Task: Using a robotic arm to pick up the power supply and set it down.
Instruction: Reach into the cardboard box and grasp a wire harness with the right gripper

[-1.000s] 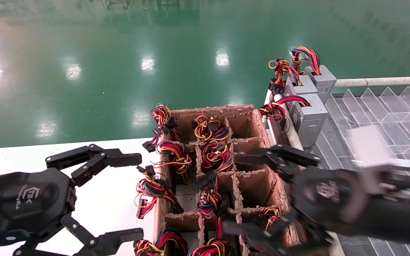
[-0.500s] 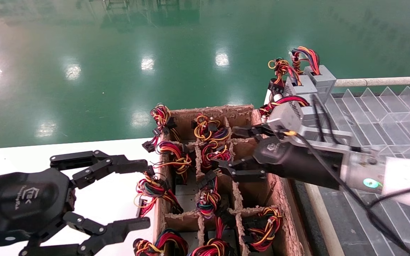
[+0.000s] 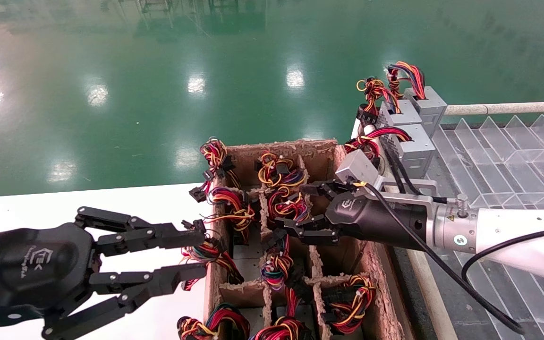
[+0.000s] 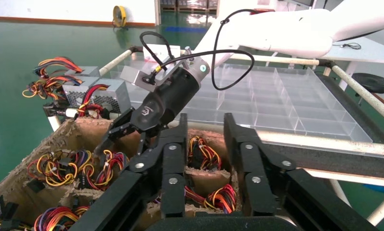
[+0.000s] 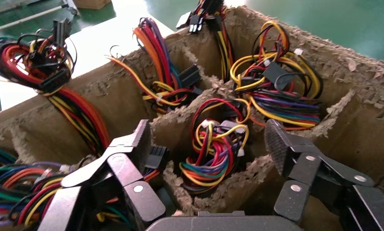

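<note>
Support surface: white flat table top, seen in the head view at the robot's left and centre, with glossy green floor beyond its far edge.

Directly on it: one brown rough-edged cardboard crate with cardboard dividers forming compartments, standing at the table's right end. Most compartments hold coloured wire bundles; three on its right side look bare.

Adjoining, right of the crate: clear plastic partitioned tray on a white tube-framed rack; whether this rack touches the table is unclear. Three silver-grey metal boxes with wire bundles stand at its far-left corner.
</note>
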Available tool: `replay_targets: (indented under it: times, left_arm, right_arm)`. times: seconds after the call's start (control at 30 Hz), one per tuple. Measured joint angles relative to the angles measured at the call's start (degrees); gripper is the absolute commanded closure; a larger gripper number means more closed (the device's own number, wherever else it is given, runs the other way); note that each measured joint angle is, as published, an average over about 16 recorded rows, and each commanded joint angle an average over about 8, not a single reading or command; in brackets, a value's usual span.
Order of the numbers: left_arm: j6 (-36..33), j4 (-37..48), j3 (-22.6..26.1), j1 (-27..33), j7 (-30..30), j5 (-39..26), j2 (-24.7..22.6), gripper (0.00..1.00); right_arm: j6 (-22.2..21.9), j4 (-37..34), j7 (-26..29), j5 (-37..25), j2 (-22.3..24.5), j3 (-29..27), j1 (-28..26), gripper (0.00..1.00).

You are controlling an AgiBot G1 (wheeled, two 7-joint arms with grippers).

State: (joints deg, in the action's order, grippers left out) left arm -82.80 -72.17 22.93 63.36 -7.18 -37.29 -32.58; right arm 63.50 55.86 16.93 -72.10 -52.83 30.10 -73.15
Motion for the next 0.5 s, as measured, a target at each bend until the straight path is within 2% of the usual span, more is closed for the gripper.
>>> replay_targets:
  times: [0.5]
  left_arm:
    - [0.0, 0.0, 0.0, 0.0, 0.0, 0.0, 0.0, 1.00]
  right_arm:
    - [0.1, 1.6, 0.3, -1.4, 1.1, 0.6, 0.2, 1.00]
